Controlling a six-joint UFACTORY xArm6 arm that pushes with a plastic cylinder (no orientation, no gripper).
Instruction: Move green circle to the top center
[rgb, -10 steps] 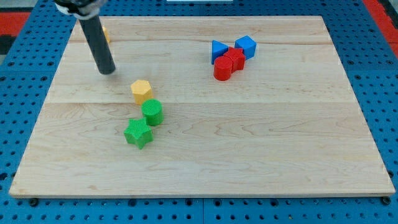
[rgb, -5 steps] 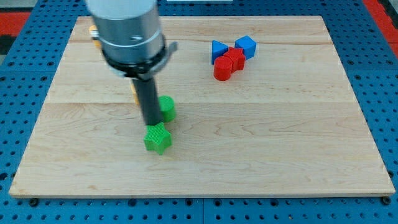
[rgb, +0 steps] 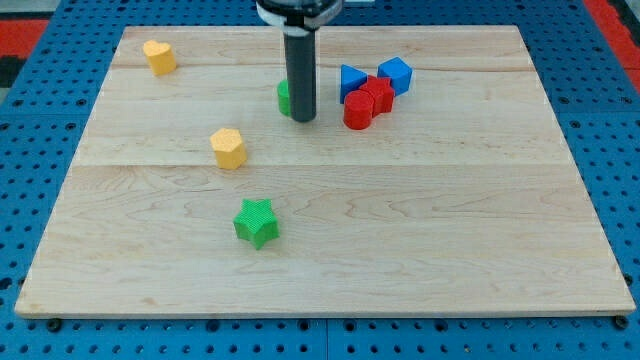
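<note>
On the desk (rgb: 470, 230), a yellow heart block (rgb: 158, 57) sits at the view's upper left, then a yellow hexagon block (rgb: 228, 148) and green star (rgb: 256, 222). The green circle (rgb: 284, 97) lies near top centre, mostly hidden behind my tip (rgb: 303, 118), a bare rod tool touching it, gripping nothing. Right: blue triangle (rgb: 351, 79), red cylinder (rgb: 358, 110), red block (rgb: 379, 93), blue cube (rgb: 396, 73), clustered.

A pale wooden desk (rgb: 400, 230) of jointed planks sits on a blue perforated base (rgb: 40, 130), with red panels (rgb: 612, 20) showing at the view's top corners.
</note>
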